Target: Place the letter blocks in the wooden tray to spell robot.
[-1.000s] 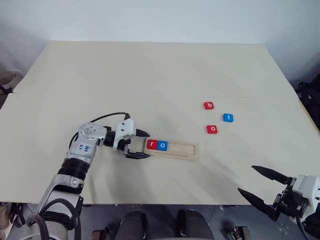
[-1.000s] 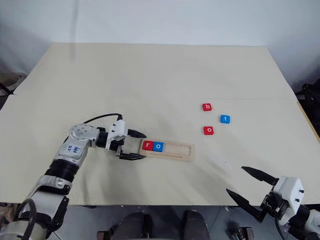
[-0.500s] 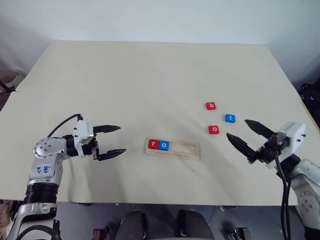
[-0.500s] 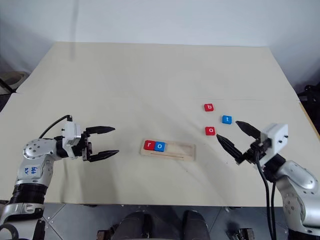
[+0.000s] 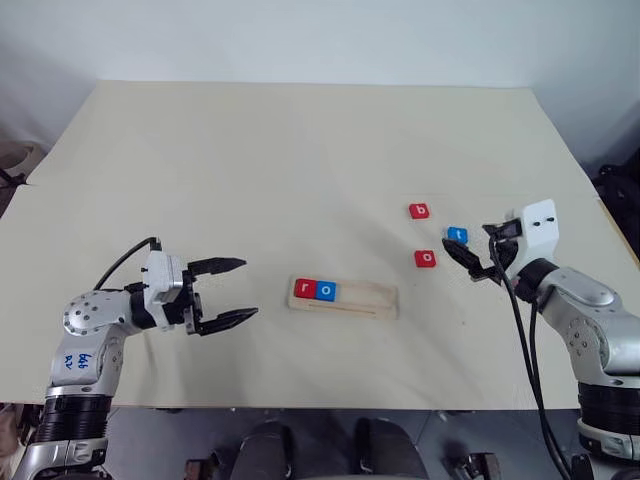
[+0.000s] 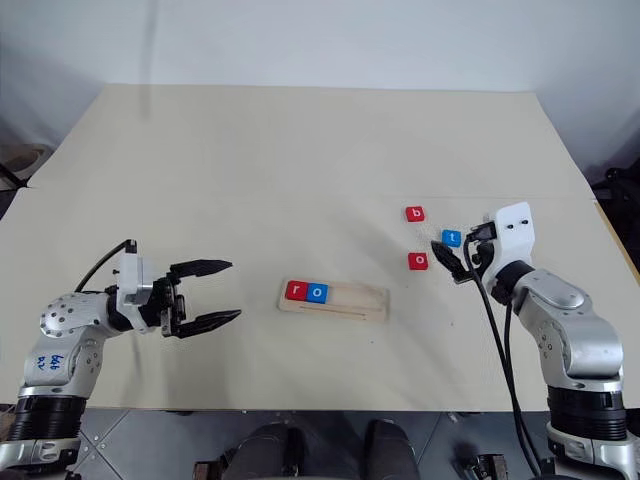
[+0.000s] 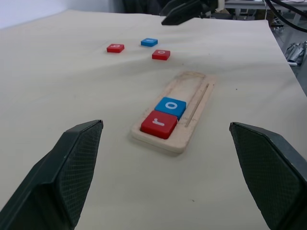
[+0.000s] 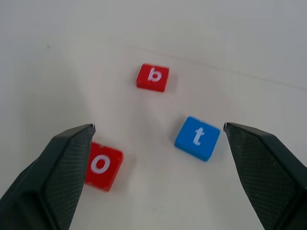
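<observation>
The left gripper (image 5: 228,291) has drawn back from the wooden tray (image 5: 345,298) (r, o seated), jaws wide, empty; the right gripper (image 6: 447,258), jaws wide and empty, now hovers by the loose blocks; the blue t block comes next.

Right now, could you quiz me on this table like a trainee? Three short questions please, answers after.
1. True or false: the wooden tray already holds two letter blocks.
2. Which loose block is blue: b, o or t?
3. Which hand is near the loose blocks?

Key:
1. True: red r and blue o.
2. The t; b and the loose o are red.
3. The right hand, open; the left hand is open too.
</observation>
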You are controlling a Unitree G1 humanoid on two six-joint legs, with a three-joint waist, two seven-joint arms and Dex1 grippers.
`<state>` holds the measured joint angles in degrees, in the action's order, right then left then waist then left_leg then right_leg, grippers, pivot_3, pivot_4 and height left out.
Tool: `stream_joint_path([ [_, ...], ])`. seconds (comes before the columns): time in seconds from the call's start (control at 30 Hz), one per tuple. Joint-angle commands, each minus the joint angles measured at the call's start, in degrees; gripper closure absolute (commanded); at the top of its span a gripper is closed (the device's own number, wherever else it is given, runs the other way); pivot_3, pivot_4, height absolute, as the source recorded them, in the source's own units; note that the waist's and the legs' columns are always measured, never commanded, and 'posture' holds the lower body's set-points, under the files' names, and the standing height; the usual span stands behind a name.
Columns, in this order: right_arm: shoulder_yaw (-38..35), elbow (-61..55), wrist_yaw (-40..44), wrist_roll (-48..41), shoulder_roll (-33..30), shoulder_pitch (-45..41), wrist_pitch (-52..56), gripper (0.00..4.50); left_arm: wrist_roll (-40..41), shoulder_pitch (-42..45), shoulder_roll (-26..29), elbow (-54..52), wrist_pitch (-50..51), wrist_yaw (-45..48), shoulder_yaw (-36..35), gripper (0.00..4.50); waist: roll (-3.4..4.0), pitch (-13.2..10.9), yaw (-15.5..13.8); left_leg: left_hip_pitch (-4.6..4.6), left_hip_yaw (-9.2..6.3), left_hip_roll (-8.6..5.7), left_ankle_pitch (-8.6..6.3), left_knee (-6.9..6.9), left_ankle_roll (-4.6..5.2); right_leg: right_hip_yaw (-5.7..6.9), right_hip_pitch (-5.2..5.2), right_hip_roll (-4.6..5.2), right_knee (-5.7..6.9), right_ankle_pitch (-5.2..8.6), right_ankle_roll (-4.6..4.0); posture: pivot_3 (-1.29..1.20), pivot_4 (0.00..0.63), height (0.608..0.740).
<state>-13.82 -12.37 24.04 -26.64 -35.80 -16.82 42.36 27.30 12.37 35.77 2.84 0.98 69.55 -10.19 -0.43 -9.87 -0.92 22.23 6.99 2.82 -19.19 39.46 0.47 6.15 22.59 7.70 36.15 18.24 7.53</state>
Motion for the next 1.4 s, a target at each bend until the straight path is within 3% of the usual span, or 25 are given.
stream_joint_path([
  [0.03, -1.0, -3.5, 0.3, -0.7, -1.5, -0.1, 2.3, 0.00, 1.8, -0.4, -0.5, -2.3, 0.9, 0.0, 0.3, 0.02, 0.00, 0.0, 0.1, 0.00, 0.01, 0.00, 0.00, -0.01, 0.00, 0.00, 0.00, 0.00, 0.00, 0.00, 0.00, 0.00, 0.150, 0.740],
  [0.93, -1.4, -1.5, 0.7, 1.1, -1.6, -1.6, 4.3, 0.00, 3.4, -0.9, -0.7, -4.2, 3.9, 1.1, 1.1, 0.02, 0.00, 0.0, 0.8, 0.00, 0.05, 0.00, 0.00, -0.09, 0.00, 0.01, 0.00, -0.01, -0.07, 0.00, 0.00, 0.00, 0.150, 0.740],
  [1.23, 3.5, 1.4, -1.2, 1.0, 1.9, -11.9, 10.7, 0.00, 4.0, -2.0, -0.9, -5.7, 4.5, 1.2, 1.1, 0.02, 0.00, 0.0, 1.4, -0.02, 0.03, 0.03, 0.01, -0.21, -0.02, -0.02, 0.07, -0.04, -0.07, 0.00, -0.01, 0.00, 0.150, 0.740],
  [1.4, 9.6, 12.7, -2.3, 5.9, 5.3, -19.8, 8.6, 0.00, 3.0, -2.2, -1.9, -5.9, 2.7, 0.0, 1.3, 0.02, 0.02, 0.0, 1.3, 0.00, 0.05, 0.01, 0.01, -0.21, -0.02, -0.03, 0.09, -0.01, -0.10, 0.00, -0.01, 0.00, 0.150, 0.740],
])
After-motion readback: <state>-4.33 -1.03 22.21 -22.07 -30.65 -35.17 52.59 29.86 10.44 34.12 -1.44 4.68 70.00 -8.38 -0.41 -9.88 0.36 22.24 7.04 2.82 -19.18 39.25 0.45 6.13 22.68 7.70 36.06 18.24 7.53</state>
